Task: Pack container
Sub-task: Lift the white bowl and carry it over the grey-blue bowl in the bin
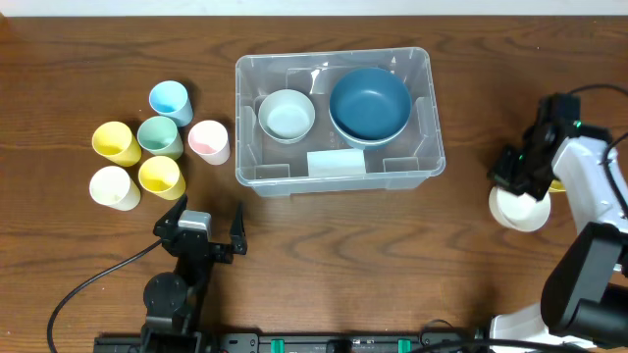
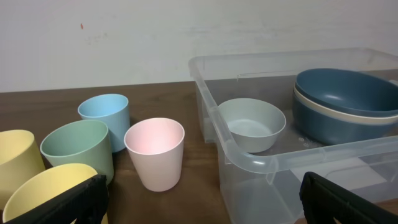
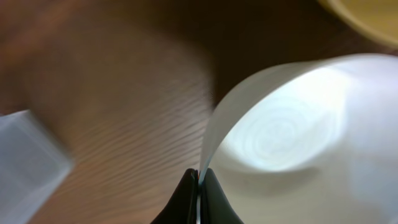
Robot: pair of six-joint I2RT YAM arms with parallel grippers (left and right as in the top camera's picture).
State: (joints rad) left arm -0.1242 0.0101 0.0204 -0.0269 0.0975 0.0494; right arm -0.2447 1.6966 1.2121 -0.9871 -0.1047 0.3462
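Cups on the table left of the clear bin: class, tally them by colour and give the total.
Blue cup: 1
Yellow cups: 2
Green cup: 1
Pink cup: 1
Cream cup: 1
Total: 6

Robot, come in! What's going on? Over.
Right gripper shut on white bowl rim. Left gripper open, empty. Container holds pale bowl, blue bowl. Nothing blocking.

Overhead straight down, left wrist low, both showing container (image 1: 285, 181)
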